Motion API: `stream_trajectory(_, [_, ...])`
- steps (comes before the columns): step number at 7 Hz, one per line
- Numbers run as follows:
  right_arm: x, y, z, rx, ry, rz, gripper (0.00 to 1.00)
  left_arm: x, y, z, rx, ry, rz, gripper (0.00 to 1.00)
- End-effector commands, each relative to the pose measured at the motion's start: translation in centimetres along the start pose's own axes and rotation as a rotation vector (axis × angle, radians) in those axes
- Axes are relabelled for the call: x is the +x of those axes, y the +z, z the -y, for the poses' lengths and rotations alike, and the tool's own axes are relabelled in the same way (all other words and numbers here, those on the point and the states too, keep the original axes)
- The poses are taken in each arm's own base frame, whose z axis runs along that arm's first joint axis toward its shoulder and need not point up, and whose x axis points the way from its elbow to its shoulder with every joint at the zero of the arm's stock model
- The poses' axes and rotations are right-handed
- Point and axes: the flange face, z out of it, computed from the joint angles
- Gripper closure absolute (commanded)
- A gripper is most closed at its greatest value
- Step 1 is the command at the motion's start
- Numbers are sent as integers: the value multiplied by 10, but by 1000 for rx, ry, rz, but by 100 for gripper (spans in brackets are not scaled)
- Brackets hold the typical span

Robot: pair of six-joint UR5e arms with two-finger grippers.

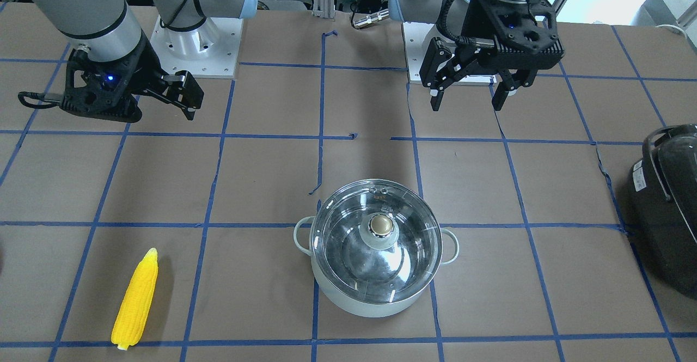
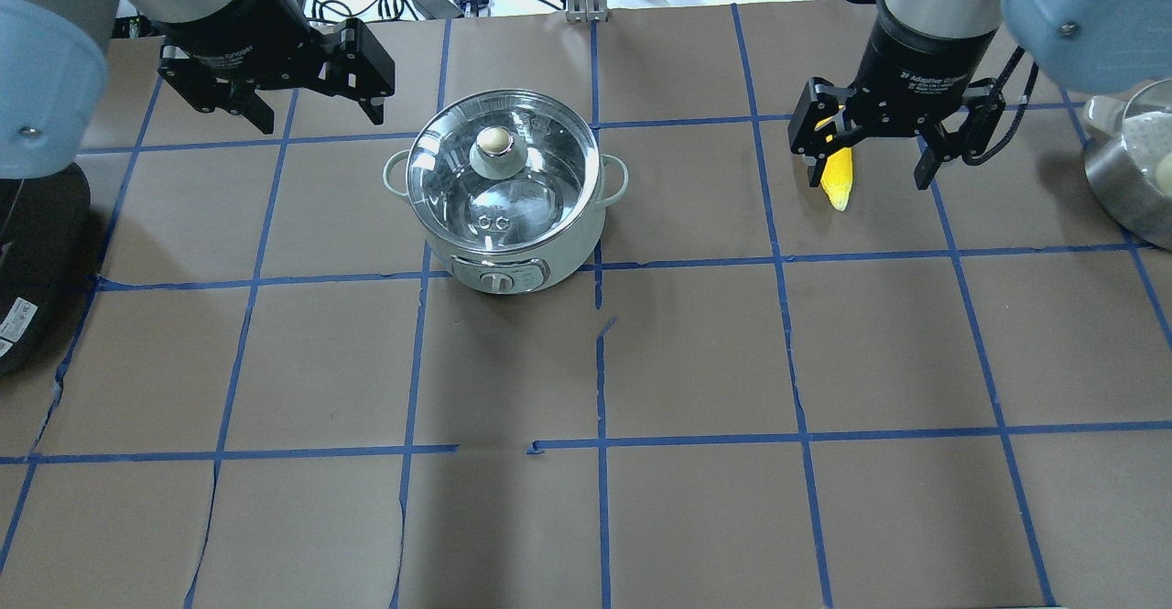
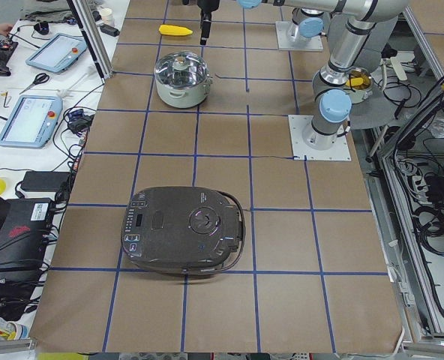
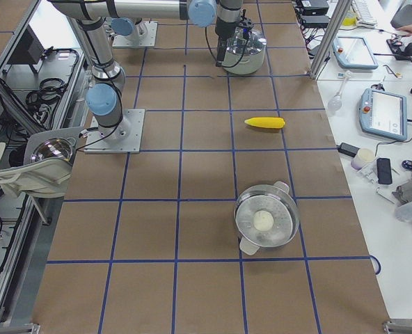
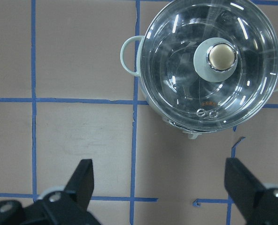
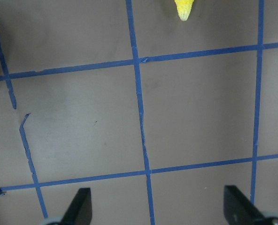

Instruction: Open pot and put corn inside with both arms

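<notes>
The pale mint pot [image 1: 375,291] stands mid-table with its glass lid [image 2: 540,179] on and the brass-topped knob [image 1: 381,225] upright. It also shows in the left wrist view [image 5: 129,54]. The yellow corn [image 1: 136,299] lies flat on the table, apart from the pot. My left gripper [image 2: 320,119] is open and empty, raised beside the pot; its fingers [image 5: 82,180] frame bare table short of the pot. My right gripper [image 2: 868,179] is open and empty, raised short of the corn [image 2: 838,179]; only the corn's tip [image 6: 183,9] shows in its wrist view.
A big black appliance with a handle [image 1: 667,204] sits at the table end on my left side, also in the overhead view [image 2: 27,270]. A steel pot holding a white ball [image 2: 1131,169] sits at the right end. Blue tape lines grid the brown table.
</notes>
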Motion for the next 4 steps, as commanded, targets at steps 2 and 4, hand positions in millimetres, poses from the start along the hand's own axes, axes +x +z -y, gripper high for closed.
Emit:
stream_trajectory(2, [0, 0, 0, 2, 1, -1, 0, 0, 0, 0, 0, 0, -1, 0])
stream_trajectory(4, [1, 1, 1, -3, -1, 0, 0, 0, 0, 0, 2, 0, -3, 0])
